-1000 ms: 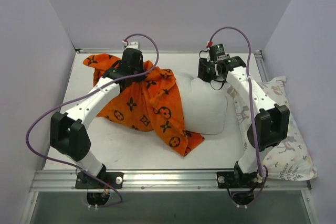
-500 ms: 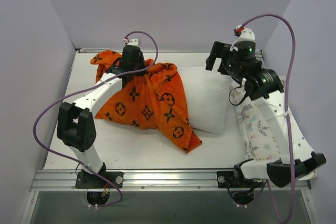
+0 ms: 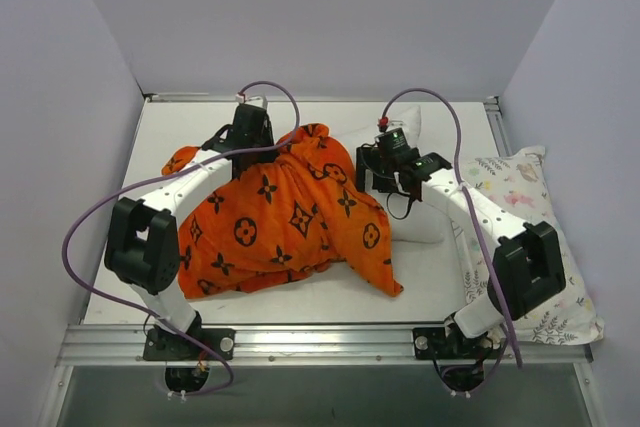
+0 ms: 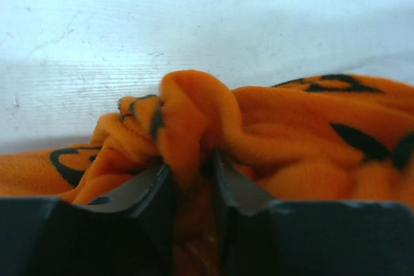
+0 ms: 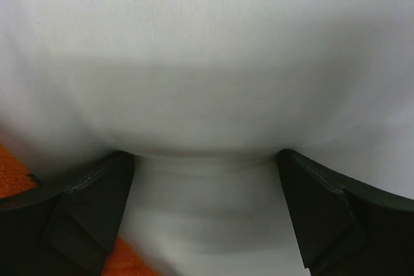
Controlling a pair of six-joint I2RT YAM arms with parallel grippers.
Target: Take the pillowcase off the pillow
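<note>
Jaws of left gripper [image 4: 191,163] pinch pillowcase [image 4: 304,134]; right gripper [image 5: 206,154] straddles pillow [image 5: 207,50]

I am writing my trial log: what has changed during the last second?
The right gripper lifted off the pillow, swung away, then came back down onto it, jaws open. The pillowcase spread nearer and rightward, covering more pillow. The left gripper kept pinching it; the floral pillow stayed.
</note>
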